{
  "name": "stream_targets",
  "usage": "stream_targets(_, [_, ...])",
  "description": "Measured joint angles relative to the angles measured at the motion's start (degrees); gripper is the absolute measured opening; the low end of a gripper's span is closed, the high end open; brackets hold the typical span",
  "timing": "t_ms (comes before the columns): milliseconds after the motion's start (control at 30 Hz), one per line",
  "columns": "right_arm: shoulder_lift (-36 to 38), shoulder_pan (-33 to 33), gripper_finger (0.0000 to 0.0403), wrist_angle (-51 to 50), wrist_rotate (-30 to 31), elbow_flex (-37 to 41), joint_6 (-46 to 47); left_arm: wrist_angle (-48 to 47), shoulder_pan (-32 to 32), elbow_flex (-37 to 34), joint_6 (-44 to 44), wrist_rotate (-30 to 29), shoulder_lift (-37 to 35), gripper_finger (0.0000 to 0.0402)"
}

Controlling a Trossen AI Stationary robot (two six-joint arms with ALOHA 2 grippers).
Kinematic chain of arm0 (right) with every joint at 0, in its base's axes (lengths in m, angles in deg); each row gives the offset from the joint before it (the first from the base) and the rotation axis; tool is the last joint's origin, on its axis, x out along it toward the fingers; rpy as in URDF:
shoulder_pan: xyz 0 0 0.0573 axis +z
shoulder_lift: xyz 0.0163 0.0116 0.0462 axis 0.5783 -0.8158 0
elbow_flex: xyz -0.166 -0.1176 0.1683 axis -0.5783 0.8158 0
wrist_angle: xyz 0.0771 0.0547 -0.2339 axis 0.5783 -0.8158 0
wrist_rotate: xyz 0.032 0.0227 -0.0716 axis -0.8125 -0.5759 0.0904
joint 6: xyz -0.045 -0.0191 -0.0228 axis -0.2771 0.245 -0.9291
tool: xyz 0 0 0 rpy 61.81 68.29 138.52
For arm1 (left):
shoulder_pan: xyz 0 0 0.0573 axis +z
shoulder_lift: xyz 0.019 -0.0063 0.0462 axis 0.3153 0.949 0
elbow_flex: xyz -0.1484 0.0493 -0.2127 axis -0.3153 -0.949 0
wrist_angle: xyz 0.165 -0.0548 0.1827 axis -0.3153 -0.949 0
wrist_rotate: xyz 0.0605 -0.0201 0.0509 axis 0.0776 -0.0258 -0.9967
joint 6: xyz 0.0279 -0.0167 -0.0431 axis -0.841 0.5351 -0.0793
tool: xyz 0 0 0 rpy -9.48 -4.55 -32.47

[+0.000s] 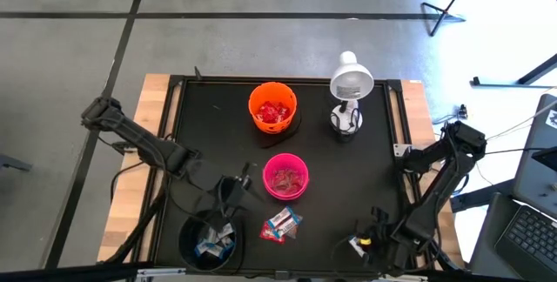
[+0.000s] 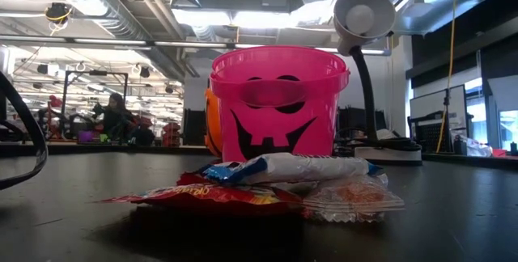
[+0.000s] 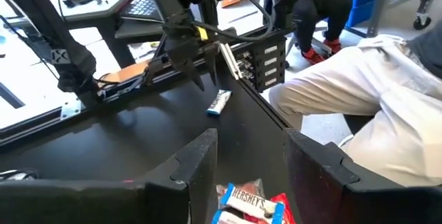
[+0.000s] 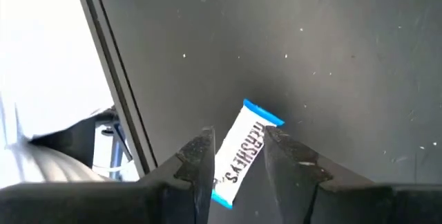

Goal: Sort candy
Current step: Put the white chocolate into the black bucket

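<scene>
A: Where does the right gripper (image 4: 238,156) sit against the candy?

B: It is low over the near right part of the black table (image 1: 383,169), and a blue-and-white Hershey's bar (image 4: 243,151) lies on the mat between its two fingers. The jaws stand apart on either side of the wrapper; whether they touch it cannot be told. The left wrist view shows the same bar (image 3: 219,102) flat on the mat just under that gripper's tips.

A: And the left gripper (image 3: 250,156)?

B: It hangs over the mat just beyond the black bowl (image 1: 207,240) at the near left corner, fingers parted and nothing between them. Below it, in a loose pile on the mat, lie more blue-and-white bars (image 3: 245,202) with a bit of red wrapper beside them.

A: Where is the rest of the candy?

B: That small loose pile (image 1: 282,224) lies on the mat just in front of the pink bowl (image 1: 285,177), between the two grippers; the low view shows a red wrapper (image 2: 214,198), a blue-and-white one (image 2: 287,167) and a clear pinkish one (image 2: 352,196) in it. The pink bowl holds pinkish sweets, and the orange bowl (image 1: 273,106) behind it holds red ones. A white lamp (image 1: 350,82) stands to the right of the orange bowl.
</scene>
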Motion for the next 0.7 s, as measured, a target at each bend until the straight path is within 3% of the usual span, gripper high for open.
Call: stream_targets(700, [-1.38,-0.17,0.0122,1.32,-0.83,-0.02,-0.13,4.26,1.14,-0.85,1.03,0.01,6.75,0.0155])
